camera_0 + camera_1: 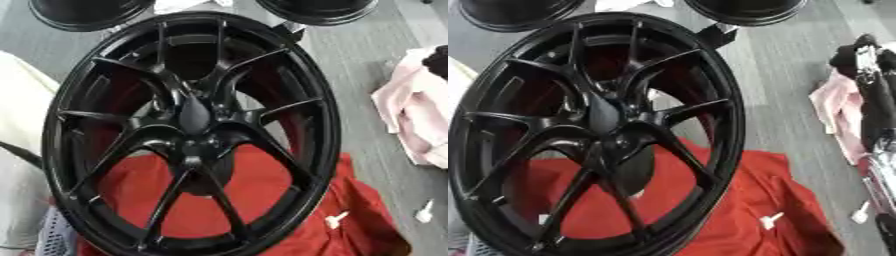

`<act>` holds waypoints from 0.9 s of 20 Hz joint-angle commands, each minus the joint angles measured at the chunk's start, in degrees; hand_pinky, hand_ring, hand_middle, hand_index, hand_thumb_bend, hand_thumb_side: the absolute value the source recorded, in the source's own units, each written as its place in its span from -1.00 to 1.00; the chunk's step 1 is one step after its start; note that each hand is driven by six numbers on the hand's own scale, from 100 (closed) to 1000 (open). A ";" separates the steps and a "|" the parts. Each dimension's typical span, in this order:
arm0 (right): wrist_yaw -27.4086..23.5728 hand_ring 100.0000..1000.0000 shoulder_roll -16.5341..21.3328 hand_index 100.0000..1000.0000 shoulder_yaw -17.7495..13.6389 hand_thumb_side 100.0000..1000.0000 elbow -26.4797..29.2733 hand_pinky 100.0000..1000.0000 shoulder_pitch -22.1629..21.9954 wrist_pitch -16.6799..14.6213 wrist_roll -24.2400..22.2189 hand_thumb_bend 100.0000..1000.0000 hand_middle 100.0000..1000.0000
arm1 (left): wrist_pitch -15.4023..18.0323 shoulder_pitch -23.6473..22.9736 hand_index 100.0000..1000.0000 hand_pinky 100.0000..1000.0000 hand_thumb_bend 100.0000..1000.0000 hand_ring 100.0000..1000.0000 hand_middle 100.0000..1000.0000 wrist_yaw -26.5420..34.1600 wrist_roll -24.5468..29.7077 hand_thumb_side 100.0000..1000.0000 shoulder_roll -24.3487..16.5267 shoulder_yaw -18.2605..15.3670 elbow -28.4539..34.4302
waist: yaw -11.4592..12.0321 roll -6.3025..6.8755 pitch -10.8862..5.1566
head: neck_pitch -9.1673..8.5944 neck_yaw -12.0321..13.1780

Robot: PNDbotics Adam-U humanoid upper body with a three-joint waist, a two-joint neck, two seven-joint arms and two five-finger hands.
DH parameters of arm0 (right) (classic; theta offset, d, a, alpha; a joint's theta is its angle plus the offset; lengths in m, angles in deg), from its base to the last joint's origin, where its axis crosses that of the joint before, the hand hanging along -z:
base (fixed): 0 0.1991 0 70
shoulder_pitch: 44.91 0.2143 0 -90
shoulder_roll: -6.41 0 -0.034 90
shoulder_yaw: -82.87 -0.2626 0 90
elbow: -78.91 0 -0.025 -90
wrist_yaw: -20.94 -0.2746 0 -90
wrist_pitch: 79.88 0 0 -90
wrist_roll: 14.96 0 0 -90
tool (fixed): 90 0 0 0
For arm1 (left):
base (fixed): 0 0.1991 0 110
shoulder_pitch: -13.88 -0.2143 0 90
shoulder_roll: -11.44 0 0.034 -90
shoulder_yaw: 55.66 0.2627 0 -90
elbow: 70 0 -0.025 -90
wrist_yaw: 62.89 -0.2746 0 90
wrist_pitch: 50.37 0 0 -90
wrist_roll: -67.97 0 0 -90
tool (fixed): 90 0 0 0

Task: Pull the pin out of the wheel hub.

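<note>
A large glossy black wheel hub (188, 132) fills most of the scene, standing tilted with its face turned toward the camera, its thin paired spokes running from the outer rim in to a dark central boss (194, 116). The pin itself cannot be made out among the black parts at the centre; only a smooth dark grey, pointed piece there stands apart clearly from the boss and the spokes. Behind and under the near part of the wheel lies a red cloth (262, 200), showing through the gaps between the lower spokes and spreading out to the near right over the grey floor (359, 75). On the cloth's right part sits a small white piece (336, 219), and another small white piece (424, 212) lies on the floor further right. At the far edge two more black rims show, one at the far left (87, 12) and one at the far right (319, 11). A pale pink cloth (411, 115) lies at the right side. In the right eye view the robot's right arm (877, 100), black with silver parts, comes down along the right edge in front of that pink cloth; whether its hand is spread or curled cannot be told. The left hand does not show in either view.
</note>
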 commanded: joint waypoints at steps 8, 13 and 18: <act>0.01 0.31 1.18 0.12 -0.75 0.32 1.05 0.61 0.86 -0.36 0.10 -1.00 0.03 | -0.08 -9.36 -0.02 0.31 -1.00 -0.18 -0.58 -2.74 -4.38 -0.59 -5.17 -3.11 -7.26 | -0.31 -0.35 -1.38 | -1.77 -0.01; -0.25 0.31 0.90 0.12 -0.80 0.32 1.05 0.61 1.23 -0.43 0.01 -1.00 0.03 | 1.32 -14.65 0.24 0.49 -1.00 0.05 -0.25 0.46 -1.01 -0.56 -5.05 -2.46 -7.93 | -0.61 -0.51 -1.16 | -2.18 0.10; -0.39 0.31 0.78 0.12 -0.77 0.33 1.05 0.61 1.41 -0.39 -0.11 -1.00 0.03 | 2.90 -19.00 0.83 0.83 -0.87 0.66 0.55 -0.38 2.96 0.48 -5.63 -1.99 -7.53 | -0.69 -0.67 -0.99 | -2.29 0.04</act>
